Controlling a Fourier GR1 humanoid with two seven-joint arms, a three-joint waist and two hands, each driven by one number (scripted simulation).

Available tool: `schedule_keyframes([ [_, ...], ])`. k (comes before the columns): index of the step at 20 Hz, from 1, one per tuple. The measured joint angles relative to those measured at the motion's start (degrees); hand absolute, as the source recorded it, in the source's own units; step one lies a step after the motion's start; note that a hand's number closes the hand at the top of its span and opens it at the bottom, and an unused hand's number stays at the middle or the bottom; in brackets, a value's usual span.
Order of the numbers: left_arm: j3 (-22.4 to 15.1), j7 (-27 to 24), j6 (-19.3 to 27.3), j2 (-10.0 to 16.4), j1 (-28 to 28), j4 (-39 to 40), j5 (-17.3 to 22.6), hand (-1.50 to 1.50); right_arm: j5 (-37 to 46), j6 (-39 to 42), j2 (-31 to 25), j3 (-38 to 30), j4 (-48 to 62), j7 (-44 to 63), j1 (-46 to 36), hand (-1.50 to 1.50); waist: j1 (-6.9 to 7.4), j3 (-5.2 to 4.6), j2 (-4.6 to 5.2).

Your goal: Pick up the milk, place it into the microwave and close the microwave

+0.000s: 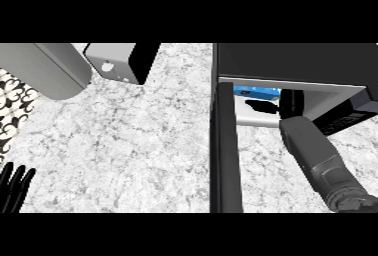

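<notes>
Milk [255,92] decides the coming move, so its place is read across the view from the left. At the lower left edge the left hand [15,186] rests with its fingers straight and spread, pointing up, well apart from everything. The speckled counter [133,145] runs on to the open door [225,150], seen edge-on as a dark upright bar. Just right of that bar, inside the microwave [295,60], the milk shows as a blue strip running side to side. The right hand [291,104] reaches into the same opening, just right of and a little nearer than the milk, at its end. It is by far the nearer hand. Whether it is spread or closed on the milk I cannot tell.
</notes>
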Motion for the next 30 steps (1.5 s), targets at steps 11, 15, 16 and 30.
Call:
schedule_keyframes([
  [11, -1.5, -1.3, -0.4, -2.5, 3.3, -2.3, -2.3, -1.5, -4.1, 13.0, 2.0, -3.3, -3.1, -8.0, 6.1, -1.5, -2.06, -0.15, -1.0],
  [15, -2.7, -2.0, -1.4, -2.9, 4.9, -2.7, -4.2, -1.5, -5.6, 16.5, 3.7, -4.0, -4.9, -9.8, 9.2, -1.5, -2.9, -0.19, -1.39],
  [16, -3.4, -1.7, -1.8, -3.1, 5.6, -3.4, -4.4, -1.5, -5.9, 17.8, 3.9, -4.0, -5.4, -10.2, 9.9, -1.5, -3.08, -0.21, -1.5],
  [30, -13.9, 0.7, -7.3, -3.9, 8.5, -7.6, -5.7, -1.5, -8.5, 36.7, 9.6, 0.6, -19.0, -13.2, 26.3, -1.5, -5.84, -0.33, -2.42],
])
